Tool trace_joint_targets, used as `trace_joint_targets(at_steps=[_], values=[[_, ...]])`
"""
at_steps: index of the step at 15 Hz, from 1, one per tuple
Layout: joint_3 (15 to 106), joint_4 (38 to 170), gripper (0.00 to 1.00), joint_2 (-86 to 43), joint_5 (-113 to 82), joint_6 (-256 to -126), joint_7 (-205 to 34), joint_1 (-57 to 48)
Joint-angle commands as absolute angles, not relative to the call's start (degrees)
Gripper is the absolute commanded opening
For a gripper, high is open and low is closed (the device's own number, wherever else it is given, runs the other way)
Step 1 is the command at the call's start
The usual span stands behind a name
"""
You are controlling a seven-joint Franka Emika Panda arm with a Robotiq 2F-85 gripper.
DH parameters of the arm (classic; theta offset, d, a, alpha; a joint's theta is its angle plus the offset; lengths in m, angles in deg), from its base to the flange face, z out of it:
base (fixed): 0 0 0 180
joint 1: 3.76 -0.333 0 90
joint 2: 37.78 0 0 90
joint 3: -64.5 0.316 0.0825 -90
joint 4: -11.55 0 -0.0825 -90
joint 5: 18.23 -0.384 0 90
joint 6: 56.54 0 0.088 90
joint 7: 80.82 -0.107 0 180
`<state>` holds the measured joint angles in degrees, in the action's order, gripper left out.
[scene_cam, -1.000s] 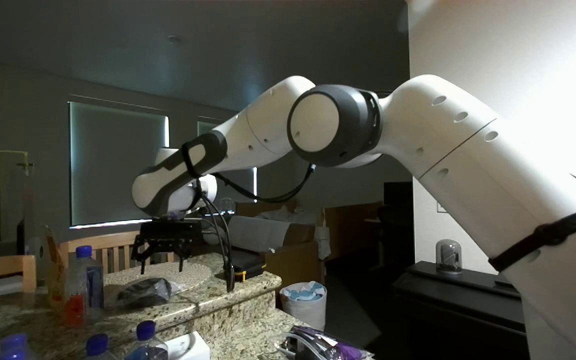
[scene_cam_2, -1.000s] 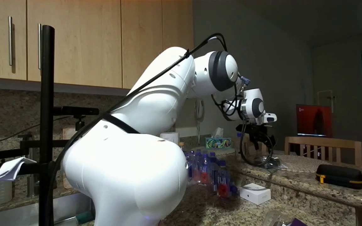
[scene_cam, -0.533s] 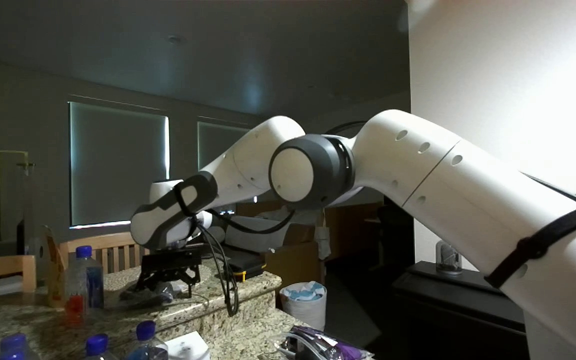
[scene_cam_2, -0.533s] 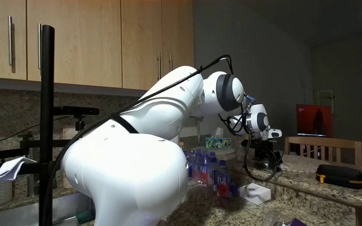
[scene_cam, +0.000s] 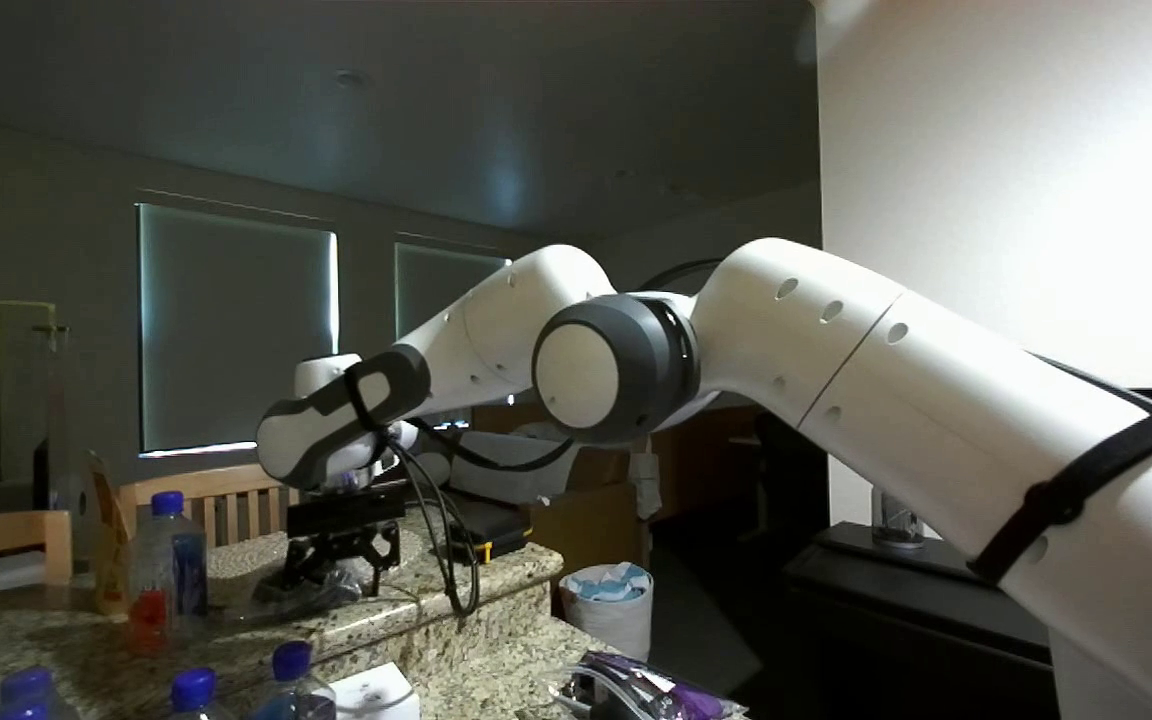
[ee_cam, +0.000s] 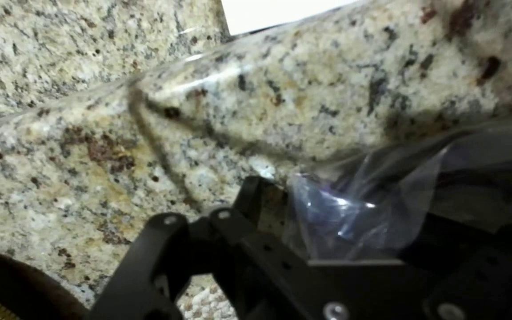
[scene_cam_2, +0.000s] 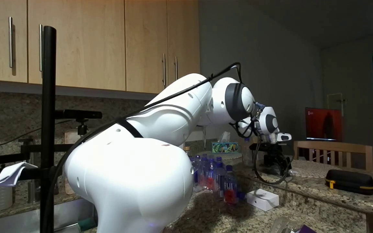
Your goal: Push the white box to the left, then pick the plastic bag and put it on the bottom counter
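The plastic bag [ee_cam: 362, 209], clear with something dark inside, lies on the raised granite tier. My gripper [scene_cam: 334, 586] is down at the bag, pointing at the stone. Its fingers stand apart, with loose plastic between them; one finger [ee_cam: 249, 195] shows plainly in the wrist view, and the far one is mostly hidden behind the film. On the bottom counter [scene_cam_2: 254, 223] sits the white box [scene_cam_2: 263, 199], against the riser under the raised tier; an exterior view shows only part of the box [scene_cam: 376, 692], and the wrist view a corner.
Several water bottles [scene_cam_2: 229, 186] stand beside the box. On the raised tier are a taller bottle [scene_cam: 169, 565], a black case with yellow zip [scene_cam_2: 350, 182], a woven mat and a tissue box [scene_cam_2: 224, 147]. A purple package [scene_cam: 646, 685] lies on the lower tier.
My arm has come down from above the raised tier, bringing the gripper to the bag. Over the last half second the fingers have drawn somewhat closer together. The white box has not moved.
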<state>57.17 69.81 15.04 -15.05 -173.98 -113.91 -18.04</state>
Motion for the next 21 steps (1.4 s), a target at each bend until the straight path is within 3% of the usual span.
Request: trace_joint_targets(at_steps=[1, 5, 6, 9, 13, 21], values=[[58.65, 66.65, 0.34, 17.52, -14.71, -170.23, -111.4, -16.66], [59.74, 64.03, 0.1, 18.6, -16.02, -165.78, -109.19, -15.04], [60.1, 63.88, 0.09, 18.23, -16.24, -164.83, -108.31, -14.62], [60.99, 64.18, 0.05, 16.34, -16.54, -162.87, -105.96, -13.6], [61.24, 67.67, 0.09, 11.77, -16.53, -161.12, -103.49, -13.34], [59.4, 75.62, 0.08, -0.56, -15.77, -154.32, -103.92, -12.62]])
